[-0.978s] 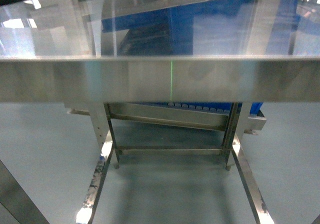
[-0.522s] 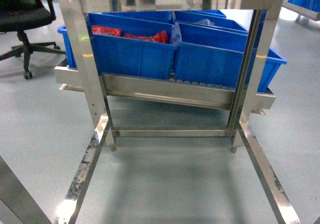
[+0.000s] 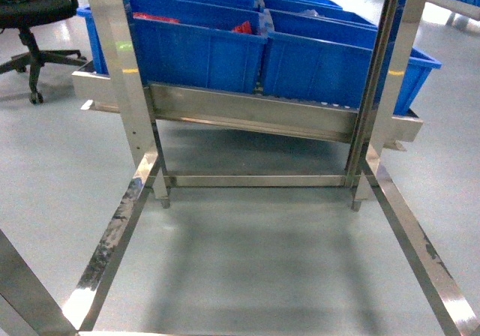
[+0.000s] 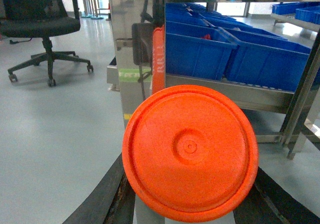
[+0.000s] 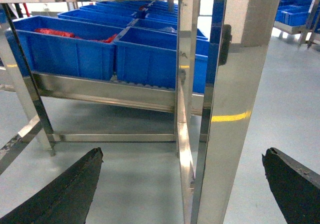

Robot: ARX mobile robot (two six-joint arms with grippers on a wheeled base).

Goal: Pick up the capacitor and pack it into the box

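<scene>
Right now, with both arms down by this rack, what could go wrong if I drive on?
1. The right gripper, jaws spread open, straddles a steel upright; driving forward could knock it.
2. The left gripper carries an orange disc that fills much of the left wrist view, hiding what lies ahead.
3. The rack's floor rails flank the base and could catch a wheel. No pink box is in sight.

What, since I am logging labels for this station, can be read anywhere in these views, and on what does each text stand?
No text reads clearly in any view.
Orange disc: no text, only moulded rings.
Orange part behind it: dark marks, too blurred to read.
Pale green strip on the steel post: too blurred to read.
Blue crates: no label visible.
</scene>
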